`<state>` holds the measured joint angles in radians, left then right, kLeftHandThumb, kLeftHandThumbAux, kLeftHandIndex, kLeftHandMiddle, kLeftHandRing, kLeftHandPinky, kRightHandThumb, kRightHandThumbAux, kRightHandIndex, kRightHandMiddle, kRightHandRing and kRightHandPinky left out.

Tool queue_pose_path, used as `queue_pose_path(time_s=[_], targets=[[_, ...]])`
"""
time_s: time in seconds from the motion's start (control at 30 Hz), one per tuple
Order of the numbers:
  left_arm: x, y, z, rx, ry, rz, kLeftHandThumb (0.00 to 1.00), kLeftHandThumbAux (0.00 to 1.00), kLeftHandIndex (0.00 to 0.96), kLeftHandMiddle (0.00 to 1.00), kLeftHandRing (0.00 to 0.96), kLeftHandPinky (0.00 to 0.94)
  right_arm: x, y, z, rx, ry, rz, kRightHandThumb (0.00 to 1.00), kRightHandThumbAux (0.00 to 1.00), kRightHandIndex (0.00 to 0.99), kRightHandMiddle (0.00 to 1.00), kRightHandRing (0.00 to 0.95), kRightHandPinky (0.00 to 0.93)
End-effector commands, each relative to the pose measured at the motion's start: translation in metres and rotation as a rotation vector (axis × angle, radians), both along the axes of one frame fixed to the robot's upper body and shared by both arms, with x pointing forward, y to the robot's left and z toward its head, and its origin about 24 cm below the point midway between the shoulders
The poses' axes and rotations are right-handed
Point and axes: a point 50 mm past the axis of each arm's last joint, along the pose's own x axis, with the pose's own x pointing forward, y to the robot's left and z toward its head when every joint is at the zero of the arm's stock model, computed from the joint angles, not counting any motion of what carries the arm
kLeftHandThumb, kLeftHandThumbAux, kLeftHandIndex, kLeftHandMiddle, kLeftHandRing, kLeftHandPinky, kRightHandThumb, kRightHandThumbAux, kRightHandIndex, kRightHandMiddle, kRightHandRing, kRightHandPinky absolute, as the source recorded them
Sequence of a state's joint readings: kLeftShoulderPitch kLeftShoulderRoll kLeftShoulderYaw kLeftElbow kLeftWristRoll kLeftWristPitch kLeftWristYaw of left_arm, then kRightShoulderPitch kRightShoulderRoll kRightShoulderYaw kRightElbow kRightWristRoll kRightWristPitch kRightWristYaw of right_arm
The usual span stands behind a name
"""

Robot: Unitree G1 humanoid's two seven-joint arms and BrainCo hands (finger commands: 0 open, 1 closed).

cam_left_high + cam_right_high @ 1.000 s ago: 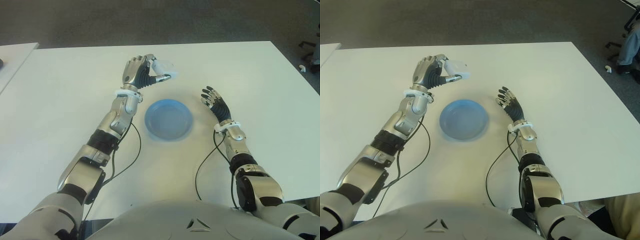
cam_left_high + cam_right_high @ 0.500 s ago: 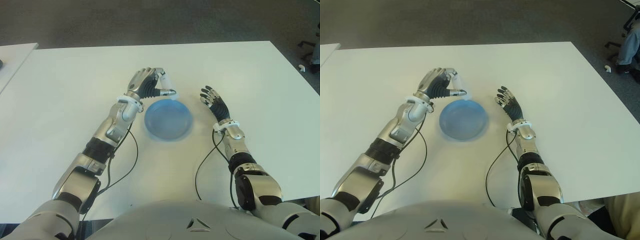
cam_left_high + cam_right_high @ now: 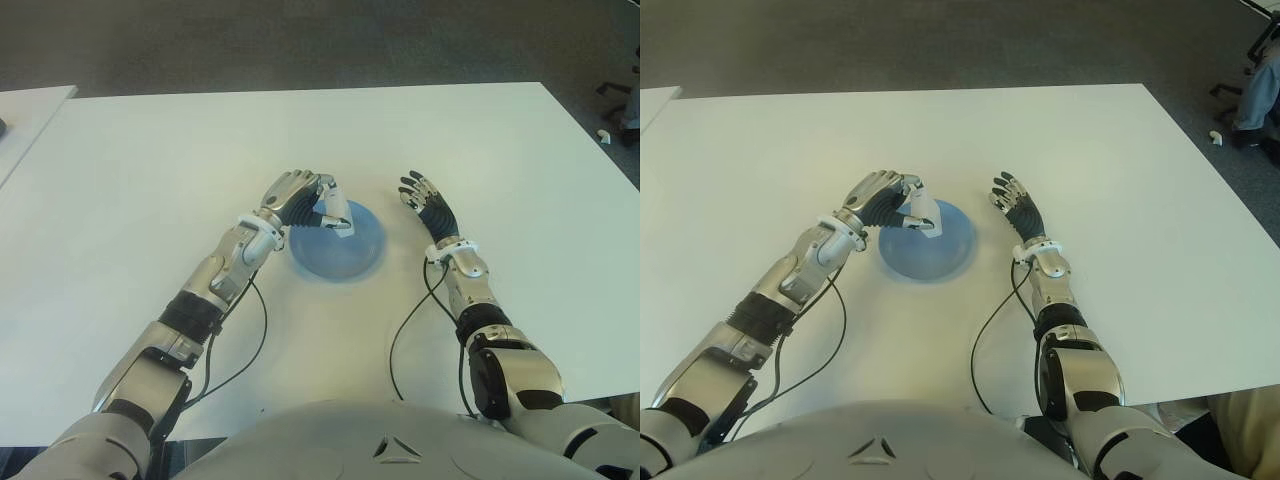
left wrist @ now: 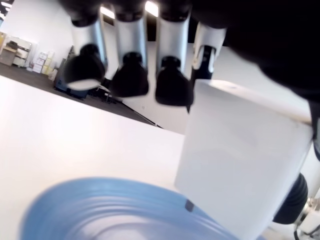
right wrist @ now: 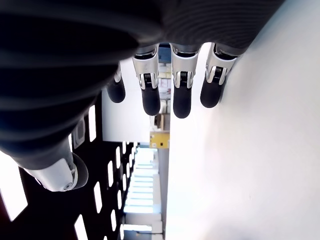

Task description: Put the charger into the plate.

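A broad white desk (image 3: 150, 160) fills most of the view. Dark grey carpet (image 3: 300, 40) runs beyond its far edge. A second white desk (image 3: 25, 105) shows at the far left corner, and part of an office chair base (image 3: 620, 95) stands at the far right.

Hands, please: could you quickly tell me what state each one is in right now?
Left hand: shut on the white charger, over the blue plate.
Right hand: open, fingers spread, holding nothing, to the right of the plate.
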<state>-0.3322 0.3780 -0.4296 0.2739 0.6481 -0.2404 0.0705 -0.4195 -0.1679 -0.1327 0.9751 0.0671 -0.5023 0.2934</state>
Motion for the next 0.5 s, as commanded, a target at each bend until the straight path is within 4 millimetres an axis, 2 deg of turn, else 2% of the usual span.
queue_pose_path(time_s=[0.03,0.37,0.43,0.5], targets=[[-0.0029,0.0015,-0.0081,0.031,0.031,-0.017,0.735,0.695,0.444,0.838,0.831,0.838,-0.0046,0.0028,-0.0096,0.023,0.056,-0.003,0.0,0.567,0.015,0.146,0.128,0.101],[-0.0037,0.0035,-0.0119,0.045,0.032,-0.029,0.73,0.695,0.444,0.832,0.823,0.822,-0.0048,0.002,-0.009,0.021,0.056,0.004,0.0,0.584,0.013,0.147,0.129,0.098],[-0.0041,0.0042,-0.0125,0.049,0.032,-0.035,0.728,0.695,0.444,0.827,0.816,0.809,-0.005,0.0018,-0.0091,0.021,0.056,0.004,0.0,0.589,0.013,0.147,0.129,0.097],[-0.0045,0.0055,-0.0131,0.055,0.033,-0.042,0.711,0.694,0.441,0.8,0.772,0.747,-0.005,0.0018,-0.0091,0.021,0.056,0.003,0.0,0.599,0.012,0.146,0.13,0.097]])
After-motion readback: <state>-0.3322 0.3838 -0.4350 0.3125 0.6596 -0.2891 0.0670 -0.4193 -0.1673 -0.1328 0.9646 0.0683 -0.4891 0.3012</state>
